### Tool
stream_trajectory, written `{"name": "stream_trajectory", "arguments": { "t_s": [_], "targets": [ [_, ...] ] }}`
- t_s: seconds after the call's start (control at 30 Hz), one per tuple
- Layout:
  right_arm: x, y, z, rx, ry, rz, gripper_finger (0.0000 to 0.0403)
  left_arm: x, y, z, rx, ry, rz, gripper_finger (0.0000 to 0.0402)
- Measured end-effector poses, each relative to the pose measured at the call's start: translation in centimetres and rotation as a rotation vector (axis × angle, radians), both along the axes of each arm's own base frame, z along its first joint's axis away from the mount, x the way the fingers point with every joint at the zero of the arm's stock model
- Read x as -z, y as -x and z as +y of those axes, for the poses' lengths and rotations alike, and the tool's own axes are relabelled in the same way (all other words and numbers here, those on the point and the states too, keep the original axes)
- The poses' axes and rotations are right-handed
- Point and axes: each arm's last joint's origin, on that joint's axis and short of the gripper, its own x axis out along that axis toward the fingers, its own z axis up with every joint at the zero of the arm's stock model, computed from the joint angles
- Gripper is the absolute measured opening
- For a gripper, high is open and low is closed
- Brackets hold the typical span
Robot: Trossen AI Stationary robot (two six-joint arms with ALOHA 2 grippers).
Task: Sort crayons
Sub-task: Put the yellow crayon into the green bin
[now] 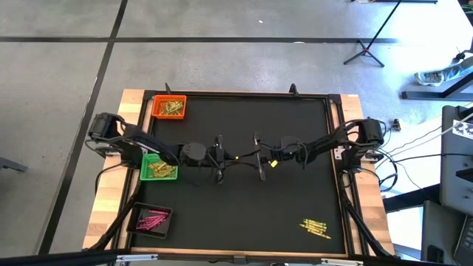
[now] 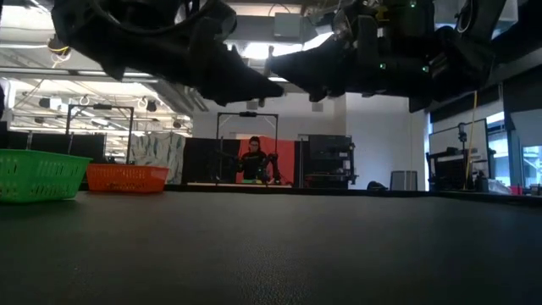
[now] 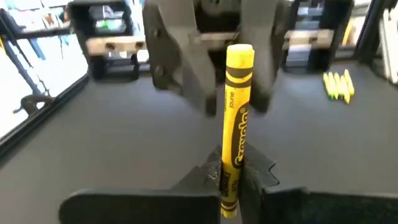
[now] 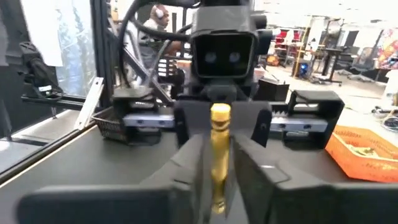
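Jaws meeting mid-desk: we are passing one yellow crayon (image 3: 235, 134) between arms.
Our left gripper (image 1: 219, 158) is clamping it fully; our right gripper (image 1: 260, 157) is partly parted around it. Trays at nine o'clock are holding sorted crayons; yellow ones (image 1: 315, 227) are waiting at five.

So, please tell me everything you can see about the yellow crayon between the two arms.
The yellow crayon is a thin stick in a yellow paper wrapper with black print and a flat bare end. It is held above the mat near the table's middle. The left end effector is shut on it, and the right end effector stands around its other end.
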Motion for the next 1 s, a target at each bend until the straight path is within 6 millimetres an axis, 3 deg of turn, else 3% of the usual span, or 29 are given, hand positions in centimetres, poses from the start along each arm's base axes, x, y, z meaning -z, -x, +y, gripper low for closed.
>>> {"name": "stream_trajectory", "arguments": {
  "t_s": [0.13,0.27,0.5,0.7,0.83,1.0],
  "targets": [
    [-0.3,0.2,0.0,-0.009,0.012,0.026,0.0134,-1.2,1.4,-0.1,0.003,-0.009,0.099,0.0004],
    [0.1,0.4,-0.1,0.017,0.052,0.103,0.0168,-2.1,3.8,0.0,-0.028,0.016,0.308,0.0005],
    [0.3,0.4,-0.2,0.046,0.057,0.127,0.0181,-4.3,8.7,0.4,-0.159,0.128,0.775,0.0005],
    [0.3,0.4,-0.2,0.046,0.058,0.126,0.0182,-5.9,12.5,0.3,-0.304,0.209,1.061,0.0005],
    [0.3,0.4,-0.2,0.046,0.058,0.128,0.0182,-5.6,14.5,0.0,-0.367,0.303,1.177,0.0005],
    [0.4,0.4,-0.2,0.046,0.058,0.133,0.0182,-3.2,16.1,-0.4,-0.407,0.312,1.284,0.0005]
  ]
}}
